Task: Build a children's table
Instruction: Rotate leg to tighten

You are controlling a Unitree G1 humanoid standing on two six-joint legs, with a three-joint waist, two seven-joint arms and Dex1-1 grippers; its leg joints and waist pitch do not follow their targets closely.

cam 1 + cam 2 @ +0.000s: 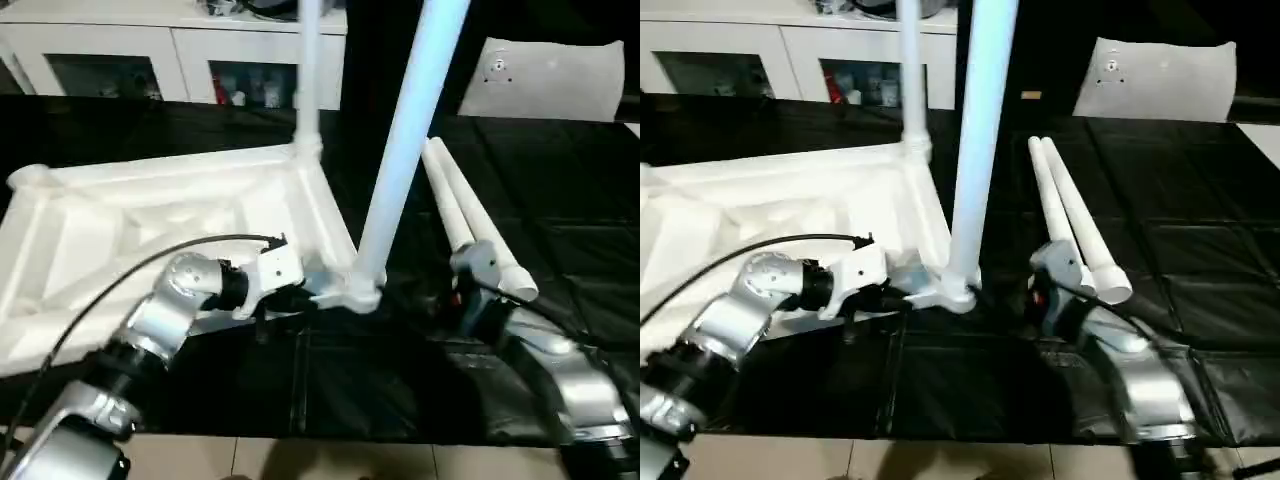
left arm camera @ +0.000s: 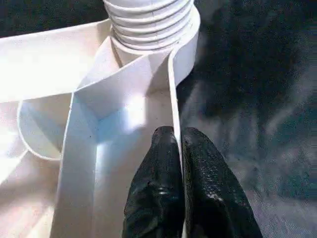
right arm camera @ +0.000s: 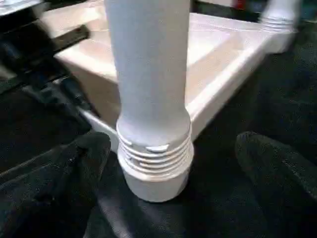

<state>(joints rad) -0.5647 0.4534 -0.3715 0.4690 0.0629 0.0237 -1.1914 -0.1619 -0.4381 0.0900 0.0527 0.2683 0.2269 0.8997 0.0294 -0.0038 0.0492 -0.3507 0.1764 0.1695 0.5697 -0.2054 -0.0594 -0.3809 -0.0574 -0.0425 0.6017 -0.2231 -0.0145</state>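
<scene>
- Tabletop point(image 1: 150, 225) lying upside down on the black-covered counter point(image 1: 560, 200), ribbed underside up, occupying the counter's left half; placed so to expose the corner sockets for leg fitting.
- Two legs standing upright in sockets: far leg point(image 1: 309, 70) at the tabletop's far corner, near leg point(image 1: 405, 140) at the corner nearest the counter's front edge, slightly tilted; threads visible above the socket point(image 3: 154, 166), so judged not fully seated.
- Two spare legs point(image 1: 470, 215) lying side by side on the counter, just right of the near leg, touching each other; kept within the right arm's reach, apparently.
- Left tool point(image 2: 179, 163) closed tight, fingers pinching the thin side wall of the tabletop beside the near socket; judged a bracing grip to stop the tabletop shifting.
- Right tool point(image 3: 168, 163) spread wide, fingers point(image 3: 59, 173) flanking the base of the near leg without touching it; nothing held.
- Upper ends of both standing legs cut off by the head views; actual seating depth inside the socket hidden.
- Left end of the tabletop cut off; remaining two sockets not clearly made out.
- White cabinet point(image 1: 150, 50) along the counter's far edge; a flat white board point(image 1: 545, 80) at the far right corner, purpose unclear.
</scene>
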